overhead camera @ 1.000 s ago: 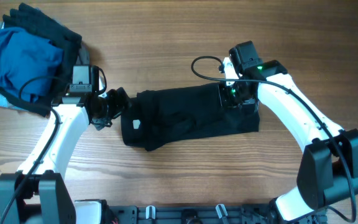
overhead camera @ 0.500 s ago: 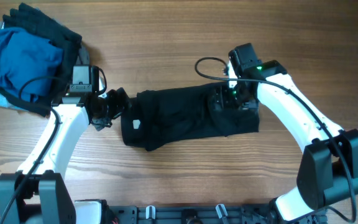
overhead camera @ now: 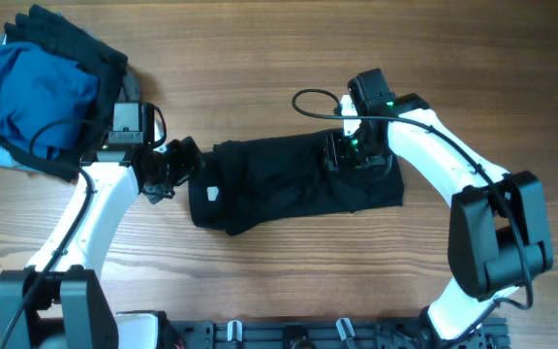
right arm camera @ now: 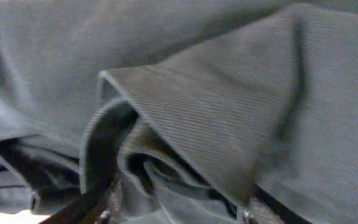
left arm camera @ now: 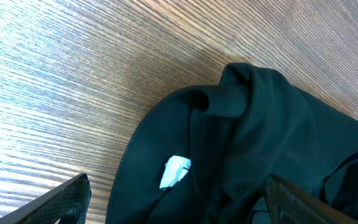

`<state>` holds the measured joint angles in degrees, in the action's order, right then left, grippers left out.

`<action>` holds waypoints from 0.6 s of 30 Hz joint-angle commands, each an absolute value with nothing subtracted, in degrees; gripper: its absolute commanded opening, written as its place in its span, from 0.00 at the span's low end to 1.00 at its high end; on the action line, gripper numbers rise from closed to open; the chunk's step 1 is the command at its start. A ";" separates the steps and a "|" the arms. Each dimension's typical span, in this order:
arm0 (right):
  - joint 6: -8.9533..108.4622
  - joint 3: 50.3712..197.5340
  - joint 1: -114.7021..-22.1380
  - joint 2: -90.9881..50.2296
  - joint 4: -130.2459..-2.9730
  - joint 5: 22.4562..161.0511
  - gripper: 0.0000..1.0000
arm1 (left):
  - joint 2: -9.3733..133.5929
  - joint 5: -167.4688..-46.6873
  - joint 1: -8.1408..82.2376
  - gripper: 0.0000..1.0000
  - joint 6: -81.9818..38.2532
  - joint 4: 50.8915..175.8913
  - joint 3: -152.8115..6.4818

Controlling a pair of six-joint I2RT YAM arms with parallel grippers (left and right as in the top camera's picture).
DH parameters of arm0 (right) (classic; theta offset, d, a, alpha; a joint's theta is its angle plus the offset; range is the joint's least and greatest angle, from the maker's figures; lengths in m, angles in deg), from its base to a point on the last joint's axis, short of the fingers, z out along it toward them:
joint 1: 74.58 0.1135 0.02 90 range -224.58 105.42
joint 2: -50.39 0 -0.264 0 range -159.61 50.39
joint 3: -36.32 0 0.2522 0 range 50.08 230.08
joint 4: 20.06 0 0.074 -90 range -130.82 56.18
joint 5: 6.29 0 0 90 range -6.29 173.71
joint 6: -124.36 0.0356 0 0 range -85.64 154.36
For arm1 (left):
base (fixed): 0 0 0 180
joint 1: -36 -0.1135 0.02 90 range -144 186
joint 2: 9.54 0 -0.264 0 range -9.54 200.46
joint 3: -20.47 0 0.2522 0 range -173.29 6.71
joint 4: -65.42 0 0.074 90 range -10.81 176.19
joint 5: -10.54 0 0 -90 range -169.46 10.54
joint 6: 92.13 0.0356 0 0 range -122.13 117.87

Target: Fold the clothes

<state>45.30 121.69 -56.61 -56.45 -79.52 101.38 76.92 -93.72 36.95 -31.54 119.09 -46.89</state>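
two robot arms (overhead camera: 95,208) work at a wooden table (overhead camera: 260,58), seen from above and from a camera on each wrist. a black shirt (overhead camera: 279,189) lies across the middle of the table as a long, rumpled band running left to right, with a small white mark (overhead camera: 212,193) near its left end. a pile of other clothes (overhead camera: 27,92) – blue, with black and a paler piece beneath – sits at the far left corner, well apart from the shirt.

the right gripper (overhead camera: 345,153) is down on the shirt's upper edge, toward its right end. over the last second it has slid a little to the left along that edge, and the arm behind it has swung inward. up close, its fingers (right arm camera: 101,211) are open around a thick ridge of ribbed black fabric, not pinching the fold between them. the cloth at that corner looks slightly more bunched, so a fold of the right end toward the middle seems to be just starting.

the left gripper (overhead camera: 180,160) has not moved. it hovers just beside the collar end, its fingers (left arm camera: 67,196) spread wide and holding nothing – the shirt's left end lies loose ahead of them.
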 commanded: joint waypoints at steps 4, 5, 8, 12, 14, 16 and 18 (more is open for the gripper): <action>33.58 121.62 -56.23 -57.70 -78.55 121.58 0.47 | 77.49 -93.35 36.88 0.90 -30.86 119.13 -47.24; 32.42 121.62 -56.04 -57.70 -78.36 124.70 0.47 | 77.49 -93.35 36.88 0.90 -30.88 119.13 -47.24; 32.03 121.62 -54.64 -57.72 -75.78 129.64 0.47 | 77.49 -93.35 36.88 0.89 -30.86 119.13 -47.24; 35.29 121.65 -52.89 -57.72 -75.84 124.24 0.51 | 77.49 -93.35 36.88 0.92 -30.86 119.96 -47.24; 40.27 121.95 -53.17 -57.20 -77.00 114.41 0.52 | 77.49 -93.35 36.88 0.93 -30.86 120.16 -47.24; 41.93 122.87 -53.90 -55.62 -79.14 106.93 0.54 | 77.49 -93.35 36.88 0.93 -30.86 120.22 -47.24; 43.85 123.55 -54.03 -53.44 -80.19 101.21 0.55 | 77.49 -93.35 36.88 0.94 -30.86 120.27 -47.24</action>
